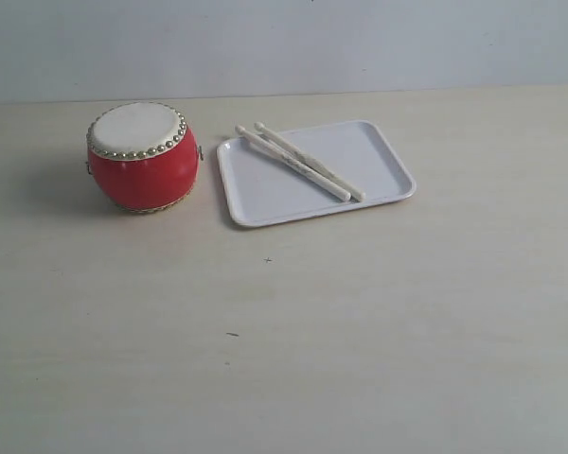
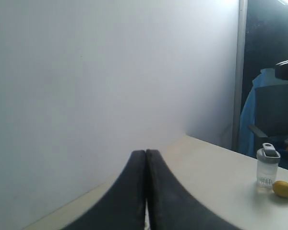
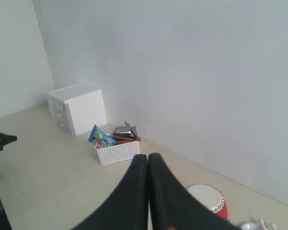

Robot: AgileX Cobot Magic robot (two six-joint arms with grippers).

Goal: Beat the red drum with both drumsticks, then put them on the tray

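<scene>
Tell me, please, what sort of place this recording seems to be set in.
Probably an indoor lab or office set up for robot trials: a pale table with the red drum, tray and drumsticks, plain white walls, and nearby a white drawer unit, a basket of oddments and a bottle.

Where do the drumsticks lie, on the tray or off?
On the tray: both drumsticks lie diagonally across it, tips poking past its rim.

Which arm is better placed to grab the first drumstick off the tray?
Probably the right: the drumsticks lie on the tray, right of the red drum, and only the right wrist view shows them.
</scene>
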